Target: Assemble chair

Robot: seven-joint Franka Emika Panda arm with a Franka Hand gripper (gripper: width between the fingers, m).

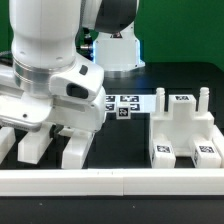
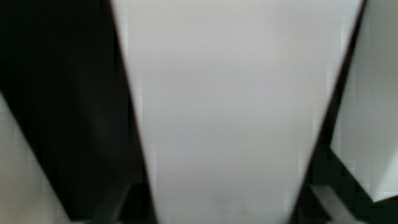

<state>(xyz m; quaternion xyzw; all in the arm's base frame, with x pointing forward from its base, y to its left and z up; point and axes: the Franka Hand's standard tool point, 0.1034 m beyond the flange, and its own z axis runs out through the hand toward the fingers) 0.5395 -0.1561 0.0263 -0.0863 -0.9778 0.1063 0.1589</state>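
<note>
Chair not assembled, parts lie separate. The tagged chair piece [image 1: 185, 132] with two thin posts sits on the black worktop [image 1: 130, 150] at the exterior view's right, well apart from the arm. Two white blocky pieces [image 1: 75, 150] stand under the gripper [image 1: 55, 125] at the exterior view's left. In the wrist view a long white piece [image 2: 222, 110] runs between the jaws. I cannot tell whether it is clamped or loose. The marker board [image 1: 125, 105] lies behind. My judgement: early, with most of the joining left.

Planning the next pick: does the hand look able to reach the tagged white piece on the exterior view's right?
Probably yes: the tagged white piece stands alone on the dark table, nothing over it.
</note>
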